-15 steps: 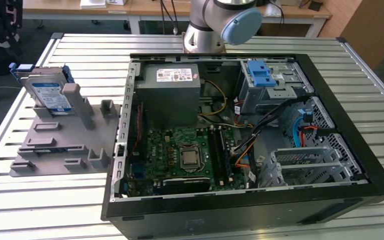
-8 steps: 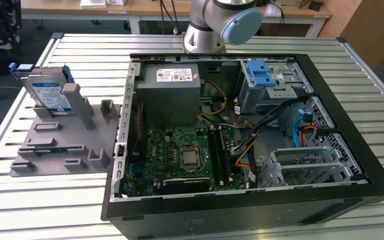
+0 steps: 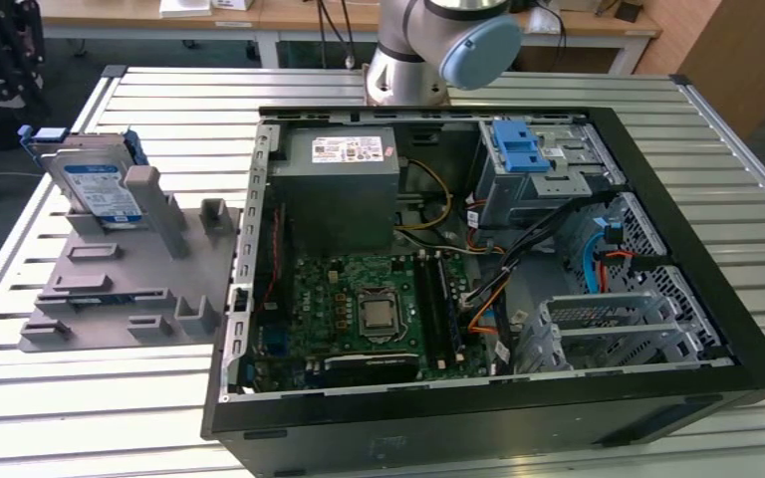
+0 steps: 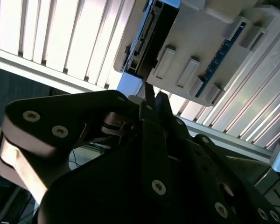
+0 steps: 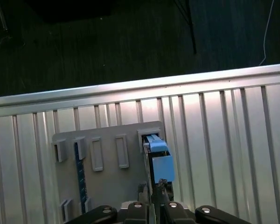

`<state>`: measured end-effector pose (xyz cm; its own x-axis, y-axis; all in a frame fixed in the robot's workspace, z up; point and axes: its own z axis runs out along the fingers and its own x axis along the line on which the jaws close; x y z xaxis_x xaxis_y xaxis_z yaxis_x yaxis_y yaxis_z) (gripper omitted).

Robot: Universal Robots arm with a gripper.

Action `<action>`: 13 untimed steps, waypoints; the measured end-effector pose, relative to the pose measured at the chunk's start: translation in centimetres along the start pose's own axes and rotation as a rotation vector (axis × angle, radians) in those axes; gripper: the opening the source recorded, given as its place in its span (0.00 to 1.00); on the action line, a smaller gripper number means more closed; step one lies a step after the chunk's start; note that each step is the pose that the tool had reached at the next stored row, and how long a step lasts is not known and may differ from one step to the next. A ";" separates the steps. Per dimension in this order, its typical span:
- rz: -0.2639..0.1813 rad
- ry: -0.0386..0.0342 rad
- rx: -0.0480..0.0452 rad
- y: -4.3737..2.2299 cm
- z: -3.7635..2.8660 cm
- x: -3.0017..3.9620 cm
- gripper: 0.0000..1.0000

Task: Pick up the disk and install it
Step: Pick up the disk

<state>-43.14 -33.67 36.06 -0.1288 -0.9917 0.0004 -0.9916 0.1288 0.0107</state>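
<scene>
Closed jaws hang above the disk (image 5: 161,163), upright on edge in the grey fixture (image 5: 107,186).

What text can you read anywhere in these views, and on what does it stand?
No text is readable in any view.
On the disk, white-and-blue label: print too small to read.
On the grey power supply, white sticker: print too small to read.
On the motherboard: markings too small to read.

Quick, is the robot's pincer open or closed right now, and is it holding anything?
Pincer: closed, holding nothing; the disk stands in the grey holder.
</scene>
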 end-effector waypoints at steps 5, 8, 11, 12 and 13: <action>0.000 -0.0005 0.0001 0.00 0.02 0.00 0.35; -0.008 -0.0006 0.0013 0.02 0.23 0.00 0.47; -0.041 -0.0006 0.0014 0.03 0.63 0.00 0.58; -0.051 -0.0008 0.0015 0.05 0.80 0.00 0.58; -0.058 -0.0009 0.0017 0.11 0.99 -0.01 0.65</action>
<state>-43.26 -33.64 35.07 -0.0712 -0.9975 -0.0011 -0.9974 0.0712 0.0090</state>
